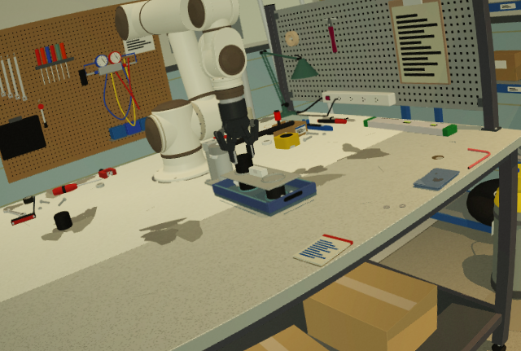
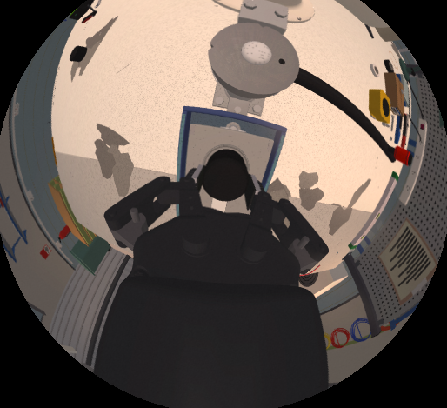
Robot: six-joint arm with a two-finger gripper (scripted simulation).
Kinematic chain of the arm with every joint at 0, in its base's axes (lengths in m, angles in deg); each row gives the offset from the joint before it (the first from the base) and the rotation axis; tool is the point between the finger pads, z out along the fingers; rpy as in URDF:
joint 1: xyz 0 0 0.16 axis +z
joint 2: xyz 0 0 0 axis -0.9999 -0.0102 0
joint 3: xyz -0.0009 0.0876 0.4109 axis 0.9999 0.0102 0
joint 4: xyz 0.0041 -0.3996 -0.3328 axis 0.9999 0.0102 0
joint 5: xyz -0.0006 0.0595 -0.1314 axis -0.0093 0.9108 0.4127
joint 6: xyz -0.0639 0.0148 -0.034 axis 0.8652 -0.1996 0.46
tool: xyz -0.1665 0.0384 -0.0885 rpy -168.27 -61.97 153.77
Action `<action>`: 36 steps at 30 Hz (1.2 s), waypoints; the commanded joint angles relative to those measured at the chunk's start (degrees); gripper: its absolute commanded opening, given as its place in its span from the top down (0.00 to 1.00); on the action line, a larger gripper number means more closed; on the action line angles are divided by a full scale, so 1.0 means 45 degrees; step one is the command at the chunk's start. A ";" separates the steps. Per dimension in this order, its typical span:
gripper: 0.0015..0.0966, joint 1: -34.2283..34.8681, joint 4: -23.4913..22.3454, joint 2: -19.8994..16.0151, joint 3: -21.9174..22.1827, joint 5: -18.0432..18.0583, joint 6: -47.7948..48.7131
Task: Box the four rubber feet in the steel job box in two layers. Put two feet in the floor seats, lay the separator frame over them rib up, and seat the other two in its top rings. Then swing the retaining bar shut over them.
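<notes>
My gripper [image 1: 243, 158] hangs over the near-left end of the blue steel job box [image 1: 264, 194], which stands on the bench in front of the arm's base. The grey separator frame [image 1: 261, 179] lies across the box with its white rib [image 1: 259, 170] up, and two black feet [image 1: 275, 192] sit in the floor seats beneath it. A third black rubber foot [image 1: 243, 163] is in the frame's left top ring [image 2: 226, 152]; the right ring [image 1: 273, 178] is empty. A fourth foot [image 1: 63, 220] stands far left on the bench. The retaining bar [image 2: 348, 111] is swung away from the box. The gripper is open around the third foot.
A yellow tape roll [image 1: 287, 139] and small tools lie behind the box. A red screwdriver [image 1: 65, 189] and screws lie at far left, a notepad [image 1: 322, 249] near the front edge, and a blue plate [image 1: 436, 178] to the right.
</notes>
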 commanded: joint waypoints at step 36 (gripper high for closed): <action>0.28 0.0000 0.0000 0.0005 -0.0010 0.0000 0.0000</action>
